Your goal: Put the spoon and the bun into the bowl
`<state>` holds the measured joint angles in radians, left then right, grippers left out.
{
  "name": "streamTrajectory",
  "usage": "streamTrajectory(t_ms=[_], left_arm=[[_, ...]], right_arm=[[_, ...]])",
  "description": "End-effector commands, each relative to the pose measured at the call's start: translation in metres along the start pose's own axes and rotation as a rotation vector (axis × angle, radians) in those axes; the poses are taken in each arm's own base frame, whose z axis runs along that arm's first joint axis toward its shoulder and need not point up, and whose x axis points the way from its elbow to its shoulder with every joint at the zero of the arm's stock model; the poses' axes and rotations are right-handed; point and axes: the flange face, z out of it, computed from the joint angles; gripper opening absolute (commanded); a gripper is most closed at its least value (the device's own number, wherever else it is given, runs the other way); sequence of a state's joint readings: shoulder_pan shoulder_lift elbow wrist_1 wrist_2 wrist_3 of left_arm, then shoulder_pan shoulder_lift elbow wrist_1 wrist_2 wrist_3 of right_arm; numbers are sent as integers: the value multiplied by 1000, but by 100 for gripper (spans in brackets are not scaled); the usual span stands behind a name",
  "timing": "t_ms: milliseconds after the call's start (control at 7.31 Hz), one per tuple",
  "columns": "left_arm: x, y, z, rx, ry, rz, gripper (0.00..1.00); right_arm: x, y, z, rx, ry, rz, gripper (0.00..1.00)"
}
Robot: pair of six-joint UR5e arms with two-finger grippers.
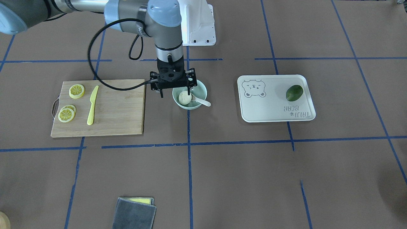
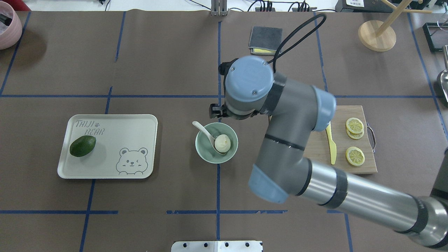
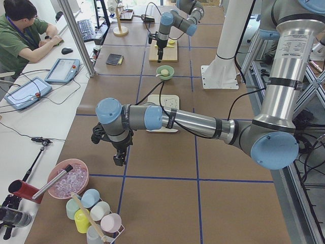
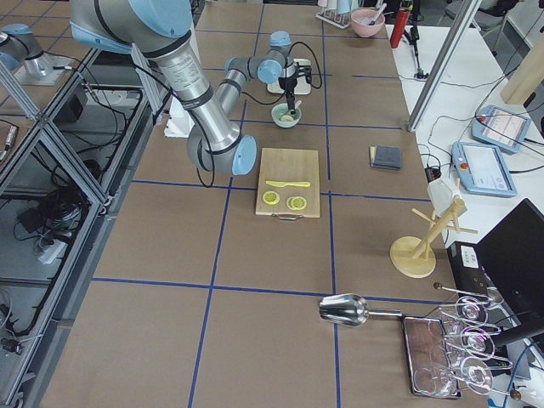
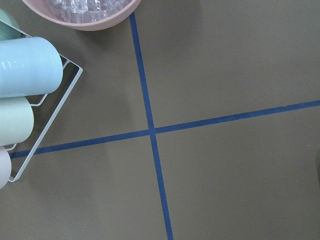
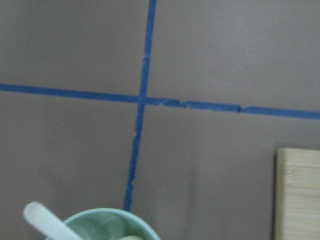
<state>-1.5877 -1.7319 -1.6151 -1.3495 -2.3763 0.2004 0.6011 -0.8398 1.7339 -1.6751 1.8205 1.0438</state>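
Only front view shows right gripper (image 1: pixel 175 93) fingers apart, seemingly over bowl (image 1: pixel 203 91) holding bun (image 1: pixel 185 98), spoon (image 1: pixel 203 102); left gripper (image 3: pixel 118 159): open

Printed on pale tray (image 2: pixel 112 140): "TAIJI BEAR", above bear drawing (image 2: pixel 131 161). Reads inverted in front-facing view.

Table (image 2: pixel 168 63): I see a brown surface with blue tape lines (image 2: pixel 218 196).
Centre: bowl (image 2: pixel 204 150).
Left: tray (image 2: pixel 108 157).
Right: cutting board (image 2: pixel 341 147).
Far: grey cloth (image 2: pixel 266 36).
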Motion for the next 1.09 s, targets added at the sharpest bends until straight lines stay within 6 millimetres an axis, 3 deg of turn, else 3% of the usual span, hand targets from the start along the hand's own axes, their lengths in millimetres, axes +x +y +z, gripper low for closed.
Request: streamTrajectory(t_ms=[0, 137, 274, 410, 684, 821, 957], left_arm=[[-1, 2, 1, -5, -4, -3, 100], [-2, 3, 1, -6, -7, -3, 100], [-2, 4, 2, -6, -7, -1, 100], [0, 6, -3, 4, -10, 10, 100], [1, 52, 6, 20, -14, 30, 100], [-9, 78, 21, 40, -10, 48, 100], [-13, 86, 27, 49, -12, 55, 100]], right_arm=[[166, -81, -45, -36, -5, -139, 100], [259, -111, -71, -44, -9, -185, 100], [361, -119, -90, -64, -27, -243, 100], [449, -109, -96, -75, 9, -304, 100], [572, -79, -115, -90, 37, -299, 100], [612, -57, -117, -101, 55, -242, 100], [641, -36, -114, -120, 63, -175, 100]])
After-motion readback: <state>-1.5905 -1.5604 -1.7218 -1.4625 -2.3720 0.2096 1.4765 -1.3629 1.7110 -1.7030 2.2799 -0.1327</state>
